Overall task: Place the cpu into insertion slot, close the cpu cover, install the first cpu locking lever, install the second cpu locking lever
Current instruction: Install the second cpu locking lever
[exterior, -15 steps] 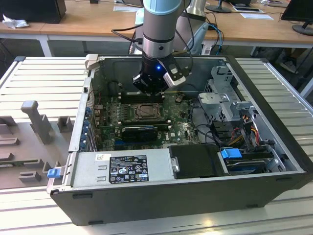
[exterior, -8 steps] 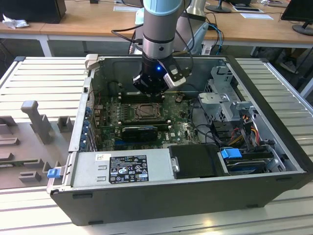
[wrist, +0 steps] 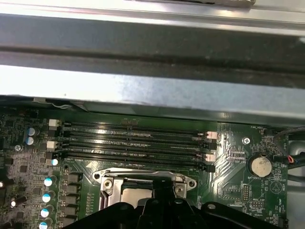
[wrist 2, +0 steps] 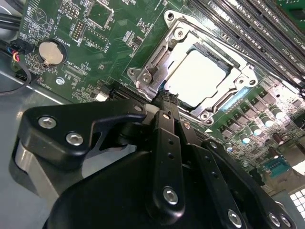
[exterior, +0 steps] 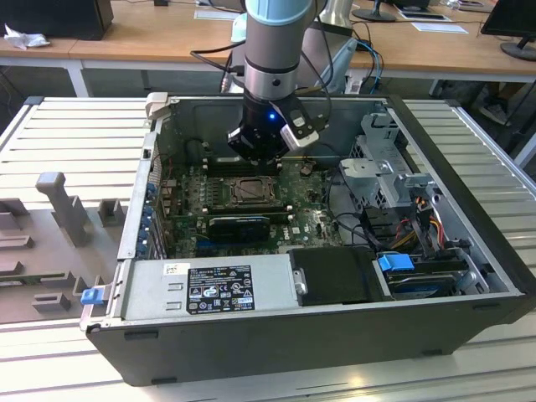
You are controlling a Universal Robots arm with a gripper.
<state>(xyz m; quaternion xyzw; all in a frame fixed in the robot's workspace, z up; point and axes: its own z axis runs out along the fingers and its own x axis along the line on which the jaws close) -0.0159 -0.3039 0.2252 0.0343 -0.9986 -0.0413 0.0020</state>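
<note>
Looking across the exterior view from its left, a grey moulded fixture (exterior: 59,243) lies on the slatted table (exterior: 75,126) beside the open computer case (exterior: 318,335); inside, the green motherboard (exterior: 188,218) carries the insertion slot (exterior: 249,191), and the gripper (exterior: 258,152) hangs directly over its far edge, with drive bays and cables (exterior: 410,209) to the exterior view's right. In the second wrist view the coin cell battery (wrist 2: 49,51) sits well apart from the socket, the cpu (wrist 2: 196,77) lies flat inside the insertion slot with its pale top showing, and the cpu cover (wrist 2: 167,36) appears laid down around it as a metal frame. The gripper's black fingers (wrist 2: 166,129) look drawn together into one narrow tip, holding nothing, right at the frame's near edge. The memory slots (wrist: 136,143) run just beyond the socket in the first wrist view. The risk, as I judge it, is a tip that slides off the frame or a lever and scrapes the board, or presses the cover unevenly onto a chip not fully seated, bending contacts beneath.
</note>
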